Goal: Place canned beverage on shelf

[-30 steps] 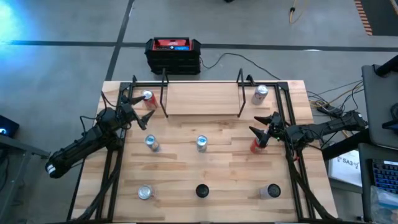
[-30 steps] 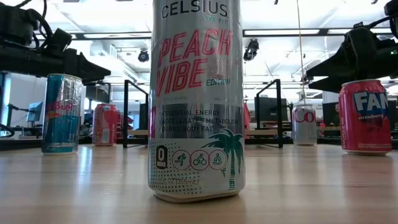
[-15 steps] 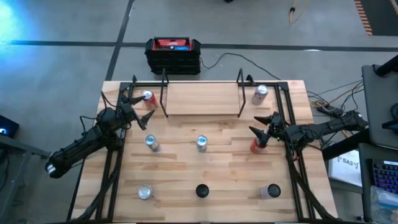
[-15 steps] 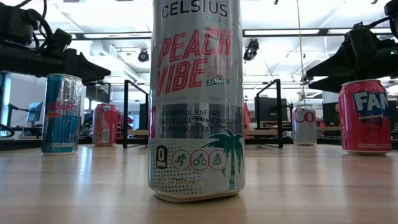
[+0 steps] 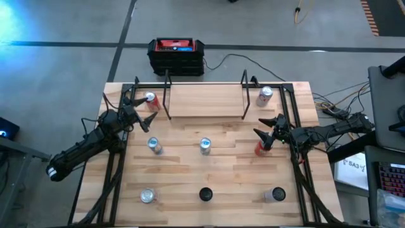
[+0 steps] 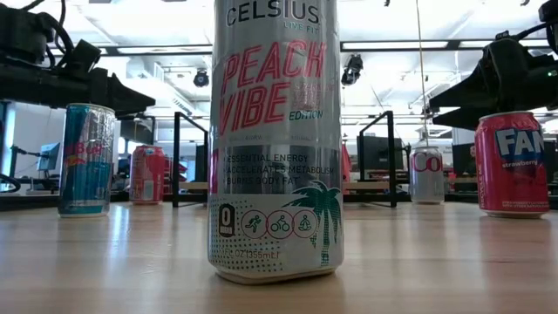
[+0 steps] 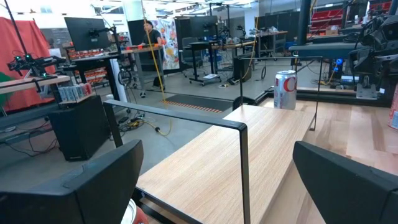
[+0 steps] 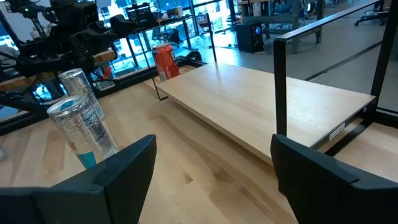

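Both pincers, left (image 5: 131, 101) and right (image 5: 264, 128), hang spread and empty beside the smooth light-wood shelf (image 5: 205, 100) with thin black rod ends.

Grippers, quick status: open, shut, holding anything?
Left gripper: open, empty, beside the red can at the shelf's left end.
Right gripper: open, holding nothing, above the red Fanta can.

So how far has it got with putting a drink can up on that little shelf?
Nothing looks done yet: the shelf is bare. Neither end effector holds a can; the left end effector is open near the red cola can, and the right end effector is open above the red Fanta can. Grasping, lifting and placing all remain.
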`<state>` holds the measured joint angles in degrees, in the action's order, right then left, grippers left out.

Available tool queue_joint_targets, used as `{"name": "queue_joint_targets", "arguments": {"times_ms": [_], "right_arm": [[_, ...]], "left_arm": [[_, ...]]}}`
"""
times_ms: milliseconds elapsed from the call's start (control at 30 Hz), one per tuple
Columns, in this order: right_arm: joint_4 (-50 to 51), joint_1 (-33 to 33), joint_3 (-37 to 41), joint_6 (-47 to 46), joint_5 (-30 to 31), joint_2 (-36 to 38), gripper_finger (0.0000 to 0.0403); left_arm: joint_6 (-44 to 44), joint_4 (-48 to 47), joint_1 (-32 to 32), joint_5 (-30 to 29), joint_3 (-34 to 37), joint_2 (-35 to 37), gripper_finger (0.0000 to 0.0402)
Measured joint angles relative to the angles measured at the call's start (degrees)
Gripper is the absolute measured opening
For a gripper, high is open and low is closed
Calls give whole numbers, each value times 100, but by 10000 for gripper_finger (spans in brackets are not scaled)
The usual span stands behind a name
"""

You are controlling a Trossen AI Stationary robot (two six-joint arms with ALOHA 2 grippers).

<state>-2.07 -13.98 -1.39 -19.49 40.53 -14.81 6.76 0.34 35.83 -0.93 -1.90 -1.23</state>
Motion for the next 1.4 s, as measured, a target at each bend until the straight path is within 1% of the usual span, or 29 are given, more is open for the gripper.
{"name": "queue_joint_targets", "arguments": {"times_ms": [433,533,600,667,733,800,900,967,1000,1033,1100,1167,1233,1333,1400], "right_arm": [[-26,0,0,-3,-2,-2,302],[-113,0,9,-318,-109,-2,302],[-319,2,18,-396,-300,-2,302],[-576,0,18,-218,-507,0,302],[-837,0,18,-102,-541,0,302],[-1221,2,18,154,-500,0,302],[-1848,2,18,844,-489,0,302],[-2098,0,-31,957,-233,0,302],[-2043,0,-132,783,34,0,302],[-1872,2,-279,525,355,0,302],[-1082,6,-688,42,855,0,302],[55,4,-1258,-271,934,-41,302],[966,4,-1892,-675,952,-223,302],[2244,4,-2856,-1156,1046,-630,302],[3317,32,-3520,-1632,1067,-956,302]], "left_arm": [[2,0,1,2,1,0,398],[0,0,0,1,0,0,398],[2,-1,1,1,0,0,398],[1,0,0,0,-1,-1,398],[0,0,-1,2,0,0,398],[1,0,-1,1,-1,0,398],[2,0,-1,1,-1,-2,398],[0,0,-1,1,-1,0,398],[1,0,-1,2,-1,-1,398],[0,0,0,0,0,0,398],[0,0,1,0,-1,-2,398],[0,0,0,0,0,0,398],[2,0,0,0,-1,-1,398],[0,0,-1,0,0,-1,398],[1,-1,1,1,1,0,398]]}}
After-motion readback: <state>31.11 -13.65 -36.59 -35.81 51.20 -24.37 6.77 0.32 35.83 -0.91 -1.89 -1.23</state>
